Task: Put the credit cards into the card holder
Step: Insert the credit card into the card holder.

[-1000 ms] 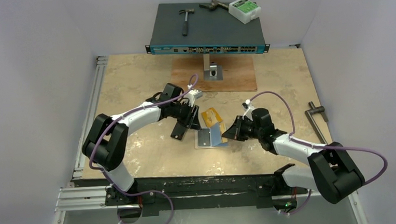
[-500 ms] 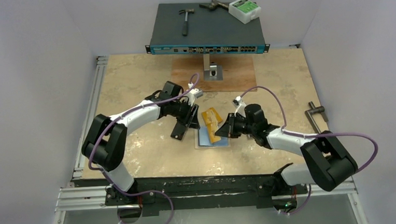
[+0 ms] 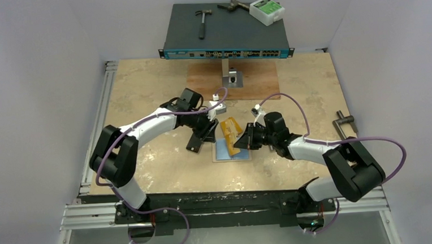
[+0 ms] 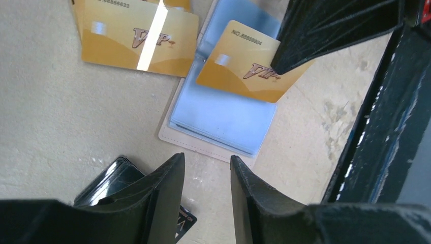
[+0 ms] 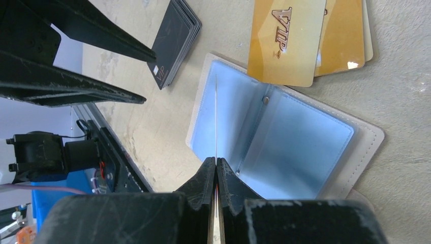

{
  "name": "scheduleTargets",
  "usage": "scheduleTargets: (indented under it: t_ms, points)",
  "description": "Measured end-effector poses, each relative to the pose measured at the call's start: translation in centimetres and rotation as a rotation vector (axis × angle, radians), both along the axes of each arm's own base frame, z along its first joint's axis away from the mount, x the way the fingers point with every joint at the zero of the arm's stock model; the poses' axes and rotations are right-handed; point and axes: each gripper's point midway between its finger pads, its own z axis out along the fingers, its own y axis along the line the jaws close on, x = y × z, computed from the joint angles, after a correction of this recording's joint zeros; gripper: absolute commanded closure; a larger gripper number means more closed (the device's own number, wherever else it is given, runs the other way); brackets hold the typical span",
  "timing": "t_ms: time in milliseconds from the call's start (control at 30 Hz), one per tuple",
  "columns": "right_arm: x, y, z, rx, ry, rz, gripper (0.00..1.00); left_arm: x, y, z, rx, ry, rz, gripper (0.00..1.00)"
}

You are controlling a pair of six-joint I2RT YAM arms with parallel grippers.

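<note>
Gripped in closed right jaws, the gold card (image 4: 239, 61) is best aligned with a pocket of the card holder (image 5: 305, 142) — left jaws open, empty.

Overhead far, wrists near (downward) — sharing card holder (image 4: 223, 119)

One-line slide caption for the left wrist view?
Gold VIP card in the right gripper, poised over the open card holder; left gripper open beside the black card stack.
</note>
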Motion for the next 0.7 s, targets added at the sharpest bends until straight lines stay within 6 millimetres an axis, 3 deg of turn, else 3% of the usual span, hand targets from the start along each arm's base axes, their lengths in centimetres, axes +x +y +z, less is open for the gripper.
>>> scheduleTargets:
  t_ms: [433,567,700]
  points:
    - [0.7,-1.6,-2.0,-0.018,0.069,-0.057,1.0,-1.2,-1.5,-0.4,0.069,-0.384,-0.417,0.6]
    - [0.4,-1.5,-2.1,-0.01,0.083,-0.048,1.0,-1.9,-1.4,-2.2,0.128,-0.52,-0.601,0.6]
    - [0.2,-1.3,-2.4,-0.003,0.098,-0.04,1.0,-2.8,0.1,-5.4,0.232,-0.655,-0.814,0.6]
